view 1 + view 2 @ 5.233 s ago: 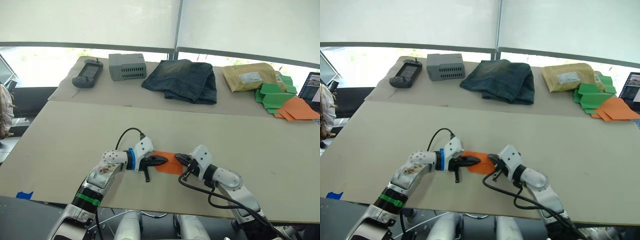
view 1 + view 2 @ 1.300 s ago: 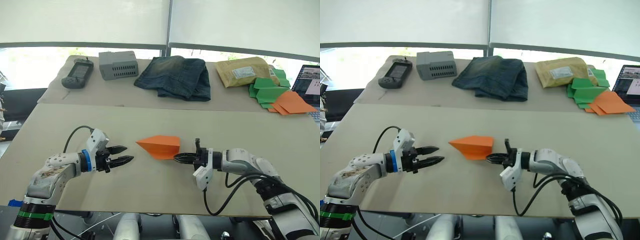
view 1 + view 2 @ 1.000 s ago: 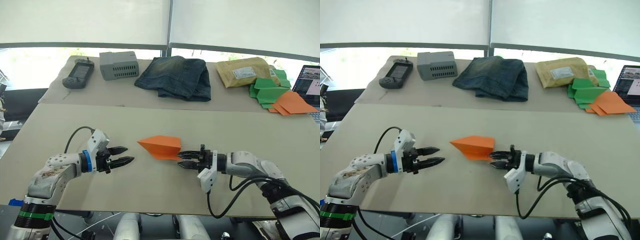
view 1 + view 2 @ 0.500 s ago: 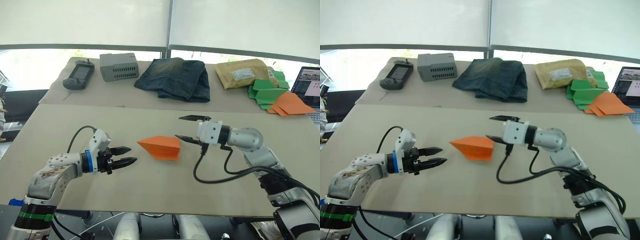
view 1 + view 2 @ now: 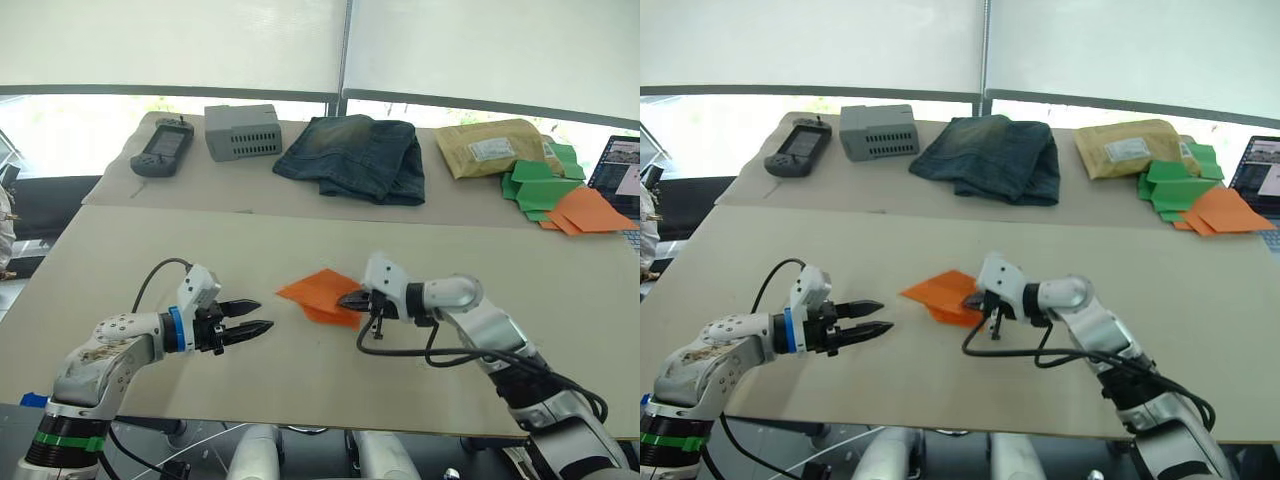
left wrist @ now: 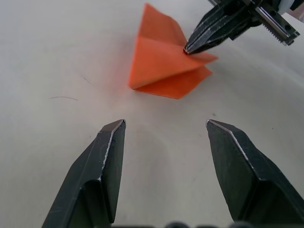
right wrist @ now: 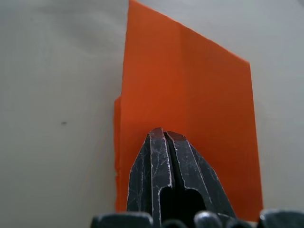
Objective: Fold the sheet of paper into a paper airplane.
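Beige and bare across its near half, the bench (image 5: 150, 240) carries the sheet of paper (image 5: 322, 292) near the middle, a little toward the near edge — a folded orange wedge with its point toward the left tool. Along the far edge lie a handheld controller (image 5: 161, 147), a grey box (image 5: 242, 131), folded jeans (image 5: 355, 158), a tan envelope (image 5: 490, 148) and a pile of green and orange paper shapes (image 5: 560, 195). The right tool (image 5: 352, 298) is pressed closed with its tips down on the upper flap at the wedge's blunt end, probably to flatten a crease or pin the paper. The left tool (image 5: 258, 316) hovers spread apart, just beside the point, likely waiting to help. Its wrist view shows the upper layer (image 6: 161, 57) lifting off the lower one — a gap the head views flatten. From the right wrist, the two fingers (image 7: 161, 156) meet on the orange surface, not around an edge.
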You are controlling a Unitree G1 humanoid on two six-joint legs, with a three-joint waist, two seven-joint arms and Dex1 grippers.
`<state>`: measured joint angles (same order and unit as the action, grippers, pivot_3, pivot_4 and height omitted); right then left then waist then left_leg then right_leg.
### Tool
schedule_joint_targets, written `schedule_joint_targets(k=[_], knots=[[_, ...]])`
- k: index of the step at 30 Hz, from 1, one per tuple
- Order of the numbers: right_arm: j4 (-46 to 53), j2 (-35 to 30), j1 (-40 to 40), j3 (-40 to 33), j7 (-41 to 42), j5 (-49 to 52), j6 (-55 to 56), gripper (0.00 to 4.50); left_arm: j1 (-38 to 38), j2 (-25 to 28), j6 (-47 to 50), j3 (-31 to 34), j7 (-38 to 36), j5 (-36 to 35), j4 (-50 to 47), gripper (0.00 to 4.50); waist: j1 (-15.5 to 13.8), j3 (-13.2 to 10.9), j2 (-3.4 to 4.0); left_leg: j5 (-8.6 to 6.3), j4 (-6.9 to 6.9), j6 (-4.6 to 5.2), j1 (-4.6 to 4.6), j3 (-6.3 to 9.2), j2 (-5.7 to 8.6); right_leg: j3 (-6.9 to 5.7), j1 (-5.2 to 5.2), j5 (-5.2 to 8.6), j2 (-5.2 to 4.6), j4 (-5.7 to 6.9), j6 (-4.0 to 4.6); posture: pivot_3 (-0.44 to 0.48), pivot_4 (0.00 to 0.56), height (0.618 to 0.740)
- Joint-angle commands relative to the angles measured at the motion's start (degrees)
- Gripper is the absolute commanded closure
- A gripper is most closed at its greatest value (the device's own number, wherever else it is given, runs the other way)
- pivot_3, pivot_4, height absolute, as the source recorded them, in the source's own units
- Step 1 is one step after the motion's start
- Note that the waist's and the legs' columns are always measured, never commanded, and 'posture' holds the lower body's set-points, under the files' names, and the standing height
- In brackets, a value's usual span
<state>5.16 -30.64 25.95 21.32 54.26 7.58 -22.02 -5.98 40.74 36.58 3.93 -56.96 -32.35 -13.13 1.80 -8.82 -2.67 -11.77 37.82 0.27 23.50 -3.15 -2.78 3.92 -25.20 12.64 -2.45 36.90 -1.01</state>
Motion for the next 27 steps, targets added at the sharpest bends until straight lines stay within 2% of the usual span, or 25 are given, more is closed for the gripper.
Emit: schedule_joint_targets(k=[1,8,14,20,27], knots=[[3.9,0.1,-0.9,-0.5,0.3,0.6,-0.9,4.46,-0.7,0.7,0.1,1.1,-0.6,-1.4,-2.0,1.64,0.1,0.0,0.0,0.0,0.0,0.0,0.0,0.0,0.0,0.0,0.0,-0.01,0.0,0.0,-0.01,0.0,0.15,0.718],[0.8,0.3,-2.8,0.6,-1.5,-3.5,2.0,4.46,-2.0,0.4,0.6,-0.2,-1.6,-2.5,-2.2,1.64,0.0,0.0,0.0,0.0,0.0,-0.01,0.01,0.0,0.02,-0.01,0.0,0.01,-0.01,-0.02,0.01,0.0,0.15,0.718],[-1.3,0.3,-3.6,1.7,-2.0,-6.8,5.8,4.46,-6.0,-2.0,0.4,-4.0,-2.2,-1.9,-1.2,1.64,-0.2,0.0,-0.01,0.0,0.0,-0.01,0.0,0.0,0.04,-0.01,0.05,0.01,0.0,-0.04,0.01,0.0,0.15,0.718],[2.2,0.1,-4.6,0.3,-2.7,-7.7,9.4,4.46,-10.0,-4.0,-1.0,-5.8,-2.2,-0.3,2.1,1.64,-0.3,0.0,-0.01,0.0,0.0,0.0,-0.02,0.01,0.03,-0.01,0.04,-0.05,0.04,-0.02,-0.09,0.0,0.15,0.718],[8.0,-1.5,-6.2,-1.4,-3.7,-9.0,12.4,4.46,-12.7,-4.3,-1.1,-3.0,-2.8,-1.3,6.6,1.64,-0.5,0.0,-0.03,0.0,0.0,0.0,0.01,0.04,0.03,-0.01,0.03,-0.04,0.06,-0.02,-0.11,0.0,0.15,0.718]])
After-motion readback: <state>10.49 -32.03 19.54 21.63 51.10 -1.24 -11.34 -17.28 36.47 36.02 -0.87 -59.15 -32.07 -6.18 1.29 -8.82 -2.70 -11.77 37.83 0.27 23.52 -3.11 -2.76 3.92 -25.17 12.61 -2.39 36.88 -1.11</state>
